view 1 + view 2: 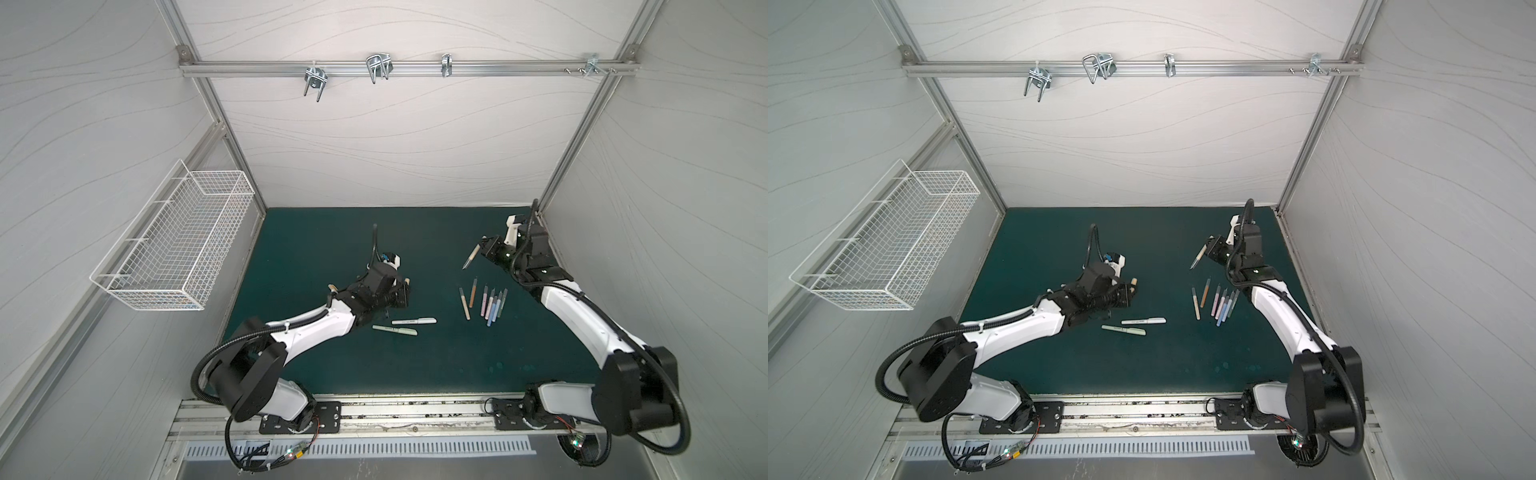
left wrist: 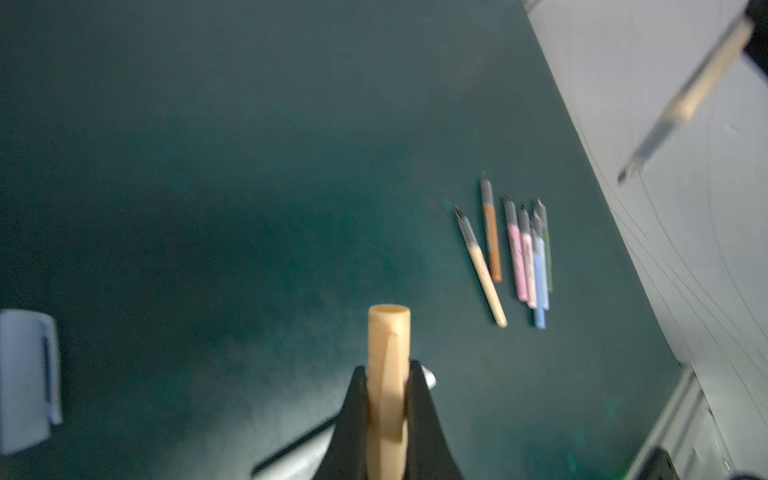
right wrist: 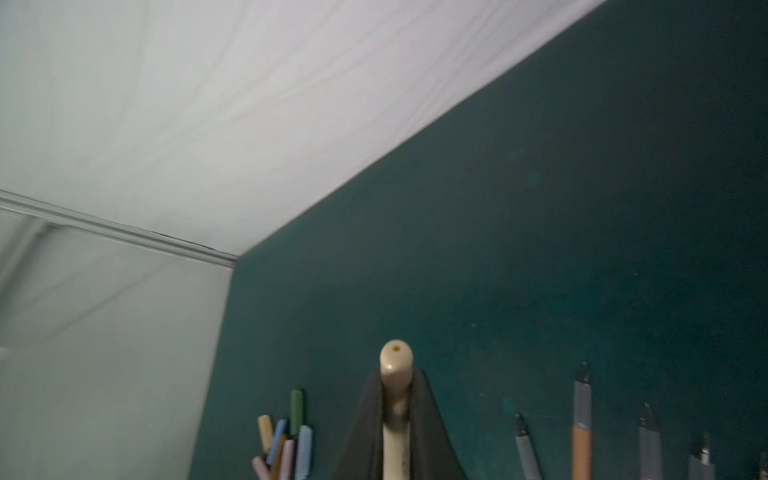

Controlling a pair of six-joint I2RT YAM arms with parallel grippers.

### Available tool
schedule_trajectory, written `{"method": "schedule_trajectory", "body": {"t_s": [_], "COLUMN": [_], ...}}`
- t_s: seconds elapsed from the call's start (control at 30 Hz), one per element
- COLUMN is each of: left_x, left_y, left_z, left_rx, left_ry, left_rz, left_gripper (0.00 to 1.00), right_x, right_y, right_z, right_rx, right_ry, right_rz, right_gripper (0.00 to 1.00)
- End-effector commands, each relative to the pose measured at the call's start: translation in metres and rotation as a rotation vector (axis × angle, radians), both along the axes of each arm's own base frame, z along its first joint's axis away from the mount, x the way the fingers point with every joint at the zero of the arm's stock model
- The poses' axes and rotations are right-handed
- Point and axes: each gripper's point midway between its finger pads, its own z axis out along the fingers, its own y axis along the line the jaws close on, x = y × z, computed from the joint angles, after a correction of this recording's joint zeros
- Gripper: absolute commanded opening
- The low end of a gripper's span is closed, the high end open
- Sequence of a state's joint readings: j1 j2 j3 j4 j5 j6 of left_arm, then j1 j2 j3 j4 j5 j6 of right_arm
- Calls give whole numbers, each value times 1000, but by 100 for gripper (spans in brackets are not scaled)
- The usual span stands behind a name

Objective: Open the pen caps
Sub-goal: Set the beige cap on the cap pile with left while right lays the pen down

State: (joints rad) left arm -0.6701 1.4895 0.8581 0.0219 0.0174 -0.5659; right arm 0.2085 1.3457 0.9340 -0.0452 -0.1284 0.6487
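L gripper (image 2: 388, 374) is clamped on a tan cap (image 2: 388, 332). The cap's open mouth points away from the gripper, and it's held clear of the bench (image 1: 332, 365). R gripper (image 3: 396, 376) is clamped on the matching tan pen (image 1: 472, 257), held by its blunt end. The bare tip slants down toward the bench front w/o touching. Cap & pen are well apart, so this pair looks opened. Next step is prob. setting both down.

Key relation: the row of uncapped pens (image 1: 484, 305) lies on the bench just to the front side of the R gripper, tips toward the back wall. The held pen's long axis runs roughly along the same line as the row, but its tip faces the other way. It'd likely go down reversed unless the wrist turns it. R arm is far nearer the row than L.

A heap of loose caps (image 3: 286, 444) shows mainly in the R wrist view, on the bench's left side by the L arm. It's mostly hidden in the top views, but the L arm must carry its cap left to reach it.

Two pens are still capped: a white pen (image 1: 413, 321) & a green pen (image 1: 395, 330). They lie just beside the L gripper toward the bench front, near each other, w/ long axes across the bench. L arm is nearer those.
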Motion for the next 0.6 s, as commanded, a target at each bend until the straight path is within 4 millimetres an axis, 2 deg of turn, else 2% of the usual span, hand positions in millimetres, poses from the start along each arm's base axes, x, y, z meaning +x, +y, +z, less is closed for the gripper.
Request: {"method": "schedule_trajectory", "body": {"t_s": [0.0,0.13,0.27,0.47,0.57], "left_x": [20,37,47,51,53], "left_y": [16,24,32,43,48], "left_z": [-18,-39,-63,-90,-98], "left_rx": [94,144,217,325,350], "left_ry": [57,106,158,187,211], "left_rz": [60,98,112,119,132], "left_gripper": [0,0,0,3,13], "right_x": [3,17,29,42,44], "right_y": [-17,-19,-18,-23,-25], "right_z": [-52,-93,-127,-162,-174], "right_rx": [-172,-255,-292,-373,-394], "right_ry": [139,267,381,488,521], "right_rz": [-11,18,49,71,75], "right_gripper": [0,0,0,1,9]}}
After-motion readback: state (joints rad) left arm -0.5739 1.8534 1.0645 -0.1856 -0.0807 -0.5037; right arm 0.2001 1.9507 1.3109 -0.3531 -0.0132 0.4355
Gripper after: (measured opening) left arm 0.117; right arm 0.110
